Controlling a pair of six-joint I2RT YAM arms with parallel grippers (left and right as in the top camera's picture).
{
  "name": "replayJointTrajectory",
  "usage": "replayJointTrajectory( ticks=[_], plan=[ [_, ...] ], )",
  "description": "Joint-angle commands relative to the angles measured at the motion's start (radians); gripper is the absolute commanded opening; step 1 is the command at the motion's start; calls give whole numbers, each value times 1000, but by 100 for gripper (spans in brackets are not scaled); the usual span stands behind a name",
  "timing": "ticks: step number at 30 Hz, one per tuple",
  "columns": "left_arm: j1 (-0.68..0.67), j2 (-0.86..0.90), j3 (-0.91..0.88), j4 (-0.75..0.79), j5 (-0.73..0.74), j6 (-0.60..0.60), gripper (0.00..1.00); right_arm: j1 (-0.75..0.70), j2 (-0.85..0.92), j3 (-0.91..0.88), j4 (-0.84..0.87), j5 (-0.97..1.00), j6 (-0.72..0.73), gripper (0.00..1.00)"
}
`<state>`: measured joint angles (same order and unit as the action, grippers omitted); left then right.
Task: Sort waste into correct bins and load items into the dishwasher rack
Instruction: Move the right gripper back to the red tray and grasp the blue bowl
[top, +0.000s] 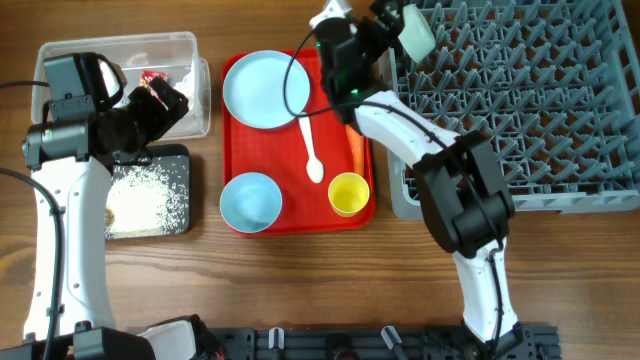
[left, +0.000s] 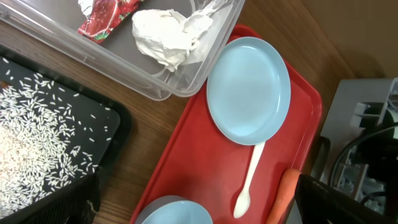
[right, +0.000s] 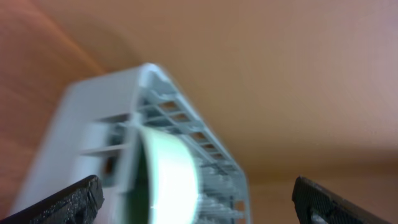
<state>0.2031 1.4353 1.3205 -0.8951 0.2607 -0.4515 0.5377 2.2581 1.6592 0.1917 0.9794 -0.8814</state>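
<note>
My right gripper (top: 392, 28) (right: 199, 208) is open at the far left corner of the grey dishwasher rack (top: 520, 100) (right: 93, 124). A mint bowl (top: 416, 31) (right: 168, 180) stands on edge there, between the wide-apart fingers; no grip on it shows. My left gripper (top: 165, 100) (left: 199, 208) hangs open and empty over the clear tub and the black tray. The clear tub (top: 190, 60) (left: 186, 81) holds a red wrapper (left: 106, 15) and white tissue (left: 168, 34). Rice (top: 150, 195) (left: 37, 143) lies in the black tray (top: 180, 160).
The red tray (top: 300, 215) (left: 186, 162) carries a pale-blue plate (top: 258, 90) (left: 249, 90), a white spoon (top: 311, 150) (left: 249, 180), a blue bowl (top: 250, 200) (left: 174, 211), a yellow cup (top: 348, 193) and an orange carrot (top: 355, 150) (left: 283, 193) along its right rim.
</note>
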Motion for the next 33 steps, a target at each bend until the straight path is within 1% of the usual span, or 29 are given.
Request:
replayJointTrajectory(
  ticks=[1, 3, 5, 7, 9, 13, 16, 18, 19, 20, 23, 25, 29, 33],
  plan=[
    [3, 7, 6, 0, 12, -5, 100, 38, -107, -1, -163, -189, 289, 100],
    [3, 7, 6, 0, 12, -5, 100, 34, -163, -1, -285, -344, 417, 100],
    [3, 7, 6, 0, 12, -5, 100, 29, -225, -1, -397, -501, 511, 100],
    [3, 7, 6, 0, 12, -5, 100, 27, -284, -1, -500, -661, 563, 100],
    [3, 7, 6, 0, 12, -5, 100, 28, -356, -1, -624, -905, 633, 100],
    [3, 7, 6, 0, 12, -5, 100, 28, -428, -1, -764, -1256, 829, 100],
    [3, 7, 6, 0, 12, -5, 100, 28, -433, -2, -832, -1468, 957, 99],
    [3, 7, 6, 0, 12, -5, 100, 30, -416, -12, -855, -1528, 1109, 93],
    [3, 7, 6, 0, 12, -5, 100, 35, -408, -25, -858, -1528, 1172, 93],
    [3, 7, 6, 0, 12, -5, 100, 42, -400, -40, -858, -1527, 1204, 89],
    [3, 7, 6, 0, 12, -5, 100, 61, -378, -91, -833, -1520, 1244, 74],
    [3, 7, 6, 0, 12, -5, 100, 80, -355, -128, -808, -1498, 1297, 68],
    [3, 7, 6, 0, 12, -5, 100, 107, -301, -166, -797, -1467, 1379, 61],
    [3, 7, 6, 0, 12, -5, 100, 134, -229, -170, -805, -1467, 1413, 59]
  ],
)
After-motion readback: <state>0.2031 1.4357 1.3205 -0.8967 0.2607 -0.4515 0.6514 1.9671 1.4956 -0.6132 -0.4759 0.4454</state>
